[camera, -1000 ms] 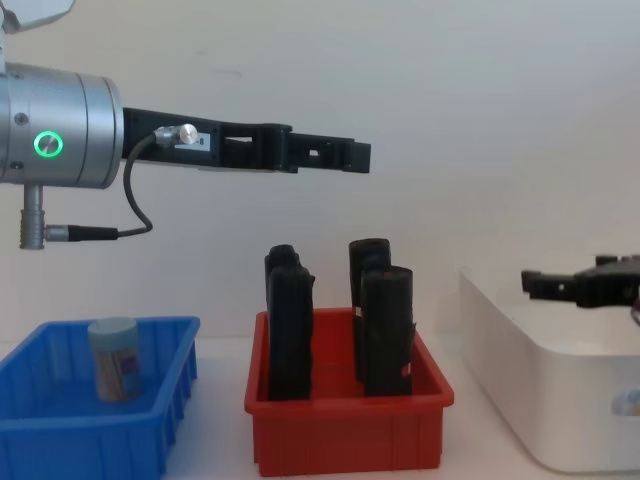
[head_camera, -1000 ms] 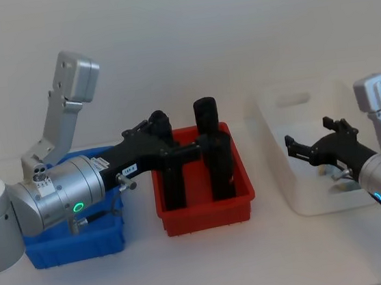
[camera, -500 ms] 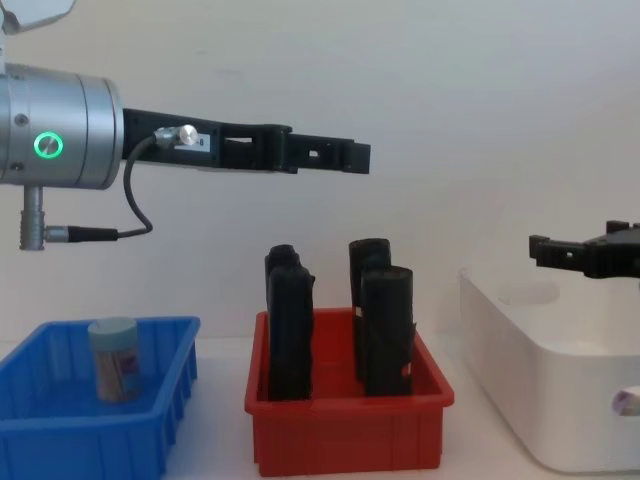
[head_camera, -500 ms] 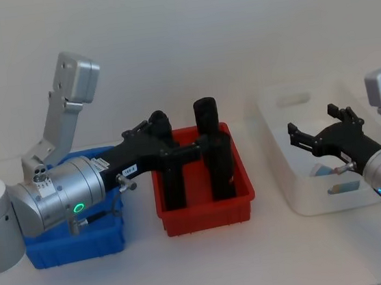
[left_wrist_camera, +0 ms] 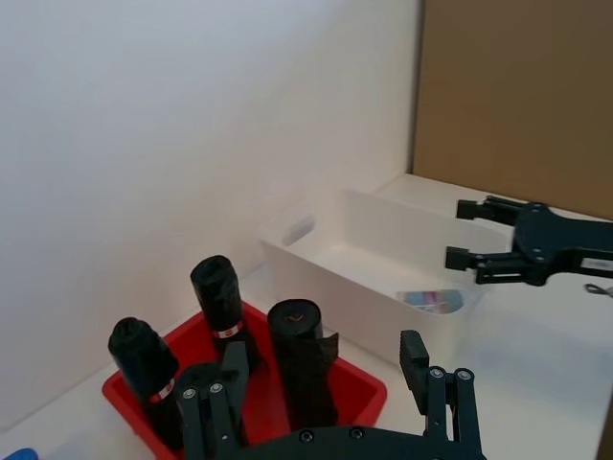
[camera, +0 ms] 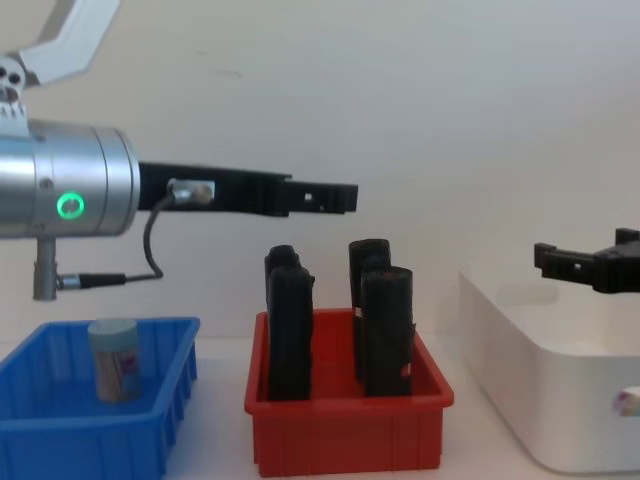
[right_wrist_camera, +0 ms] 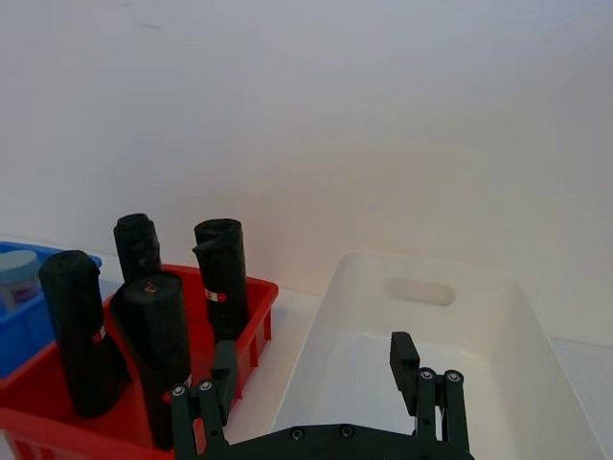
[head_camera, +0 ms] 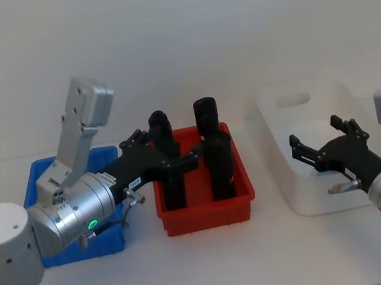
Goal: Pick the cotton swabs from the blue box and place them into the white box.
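The jaws of the left gripper (left_wrist_camera: pixel 324 353) are seen spread wide with nothing between them: two flat black fingers (left_wrist_camera: pixel 429 376) with screw heads at their bases. In the chest view this gripper (camera: pixel 335 197) is held level and high, well above the tops of the black rolls (camera: pixel 385 330), behind it a smooth silver cylindrical wrist with a green ring light. From the head view it (head_camera: pixel 167 148) is placed over the left part of the red bin (head_camera: pixel 206 216).

The jaws of the right gripper (right_wrist_camera: pixel 314 355) are likewise parted and nothing is gripped. It (head_camera: pixel 313 134) is held over the open white box (head_camera: pixel 271 126), clear of the rim as seen from the chest (camera: pixel 560 260), and it can also be made out from the left wrist (left_wrist_camera: pixel 458 233).

The white box (right_wrist_camera: pixel 536 335) is a smooth plastic tub with rounded corners and an oval handle hole. A cotton swab jar (left_wrist_camera: pixel 431 300) is seen lying on its floor by its colourful label, and is faintly visible through the wall (camera: pixel 628 402).

A second jar (camera: pixel 113 358), a small cylinder with a light blue lid and pale contents, stands upright in the blue box (camera: pixel 100 440), a low bin with ribbed sides at the left of the table.

Between the two boxes the red bin (camera: pixel 345 435) holds four matt black cylindrical rolls, all upright
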